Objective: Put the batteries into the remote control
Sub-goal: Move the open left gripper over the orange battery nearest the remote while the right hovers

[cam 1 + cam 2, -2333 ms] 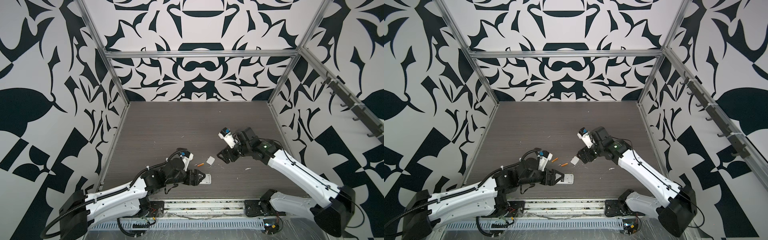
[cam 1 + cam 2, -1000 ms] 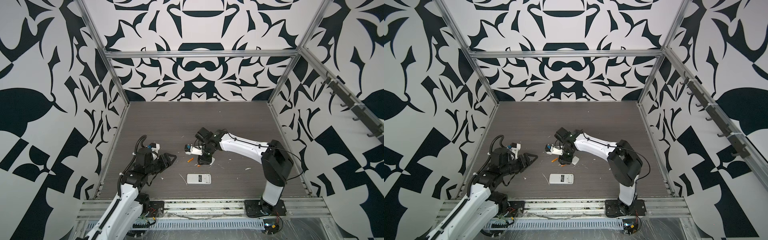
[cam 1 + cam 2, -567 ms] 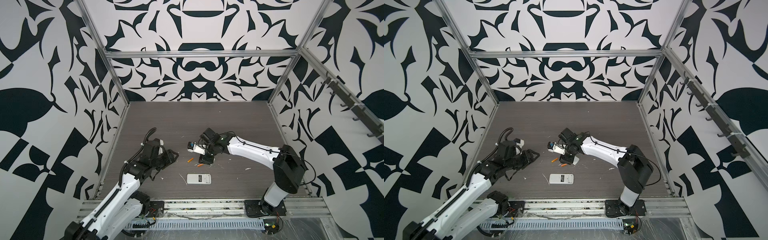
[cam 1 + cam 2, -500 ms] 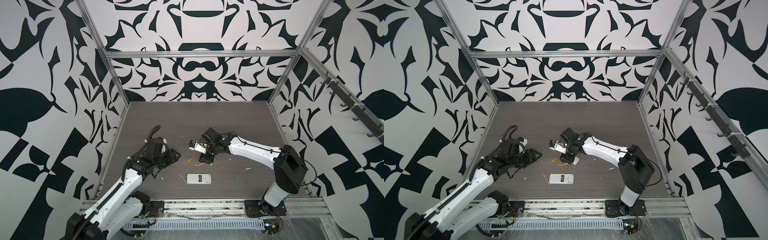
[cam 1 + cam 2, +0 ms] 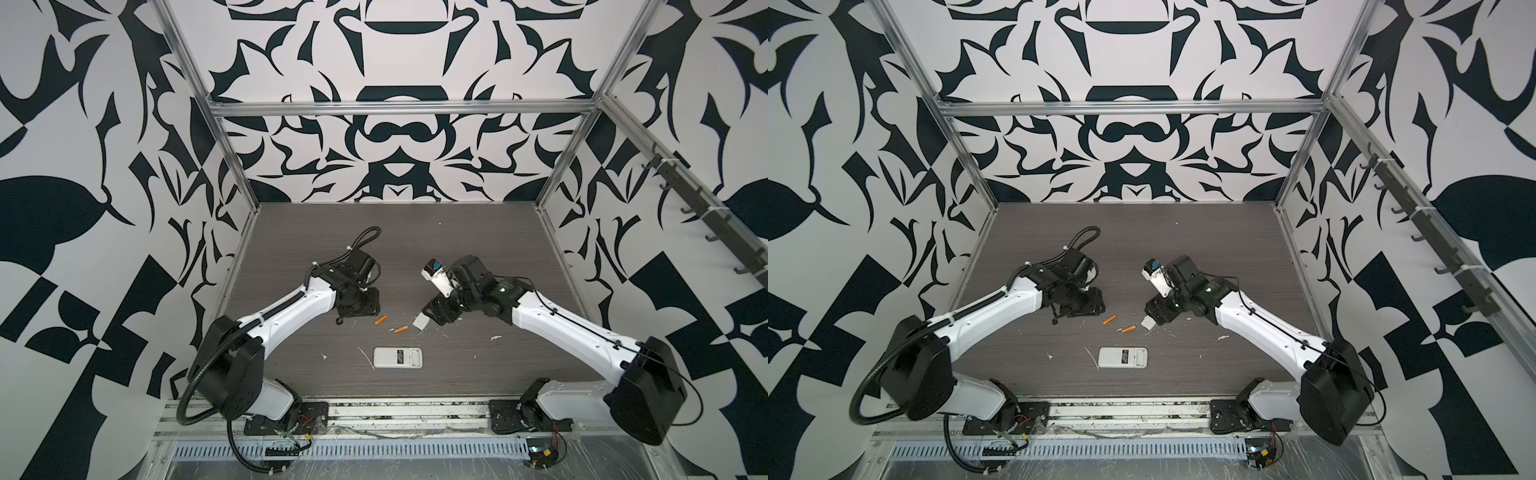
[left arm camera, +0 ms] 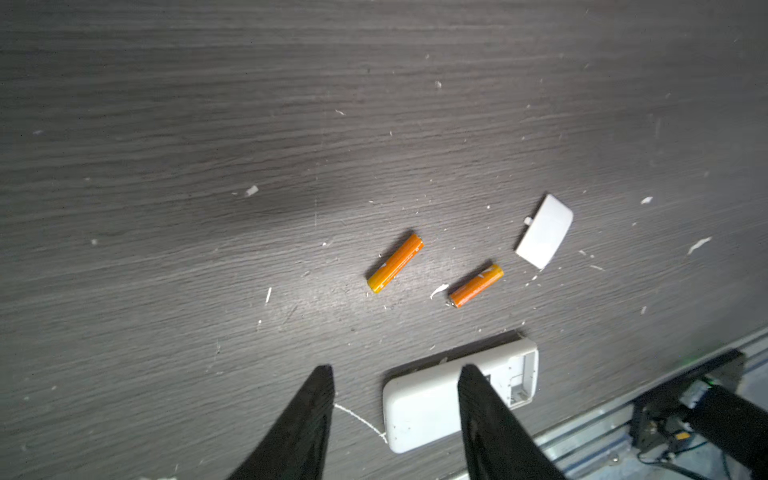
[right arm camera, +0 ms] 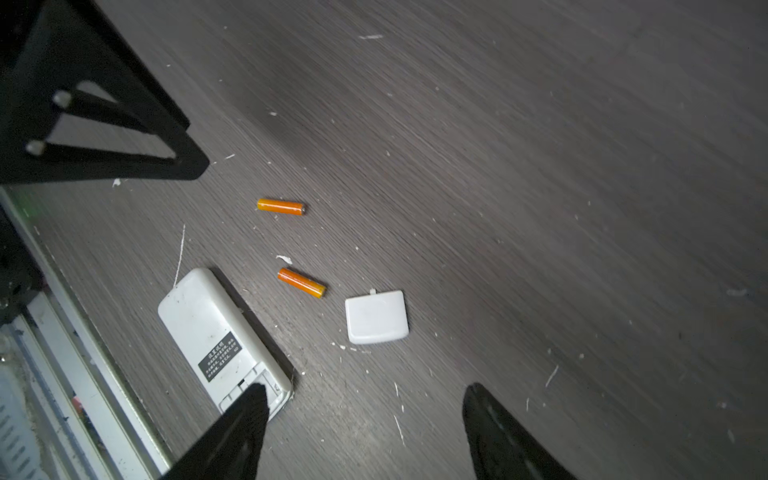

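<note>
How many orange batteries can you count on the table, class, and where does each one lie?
2. One battery lies nearer the left gripper; the other battery lies beside the white cover, farther back than the remote control. Both lie loose, and no others are visible.

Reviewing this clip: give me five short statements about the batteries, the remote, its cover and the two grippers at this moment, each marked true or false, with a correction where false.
1. Both slim orange batteries lie loose on the dark wood-grain table. True.
2. The white oblong remote control lies face up, showing its buttons. False: its plain white back with the dark label faces up.
3. The small white battery cover is fitted on the remote. False: it lies apart on the table, and the battery bay is open.
4. The left gripper holds a battery. False: its fingers are apart with nothing between them.
5. The right gripper is open and empty. True.
</note>
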Tool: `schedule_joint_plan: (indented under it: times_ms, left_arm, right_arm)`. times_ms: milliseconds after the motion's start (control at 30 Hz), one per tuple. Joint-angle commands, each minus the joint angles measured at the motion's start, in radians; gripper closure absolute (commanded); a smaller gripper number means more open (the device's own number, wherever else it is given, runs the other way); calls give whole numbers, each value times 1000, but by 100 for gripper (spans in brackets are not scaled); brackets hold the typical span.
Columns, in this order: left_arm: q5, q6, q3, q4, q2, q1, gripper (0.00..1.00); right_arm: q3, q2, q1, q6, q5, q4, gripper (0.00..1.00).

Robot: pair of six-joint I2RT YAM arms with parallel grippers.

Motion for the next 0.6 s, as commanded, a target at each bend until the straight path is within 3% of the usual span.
schedule_joint_plan:
  times_ms: [0,233,567]
  left_arm:
    - [-54,90,79,-140,84,-22,50]
    - [-109,183,242,-213,283,-64,54]
    - [-109,265,353,-273,420,-92,57]
  right_arm:
    - [-49,-64,-15,107,-31,2,22]
    - [-133,-143,-44,137,-67,38,22]
    - [-168,-197,-96,127,-87,34,22]
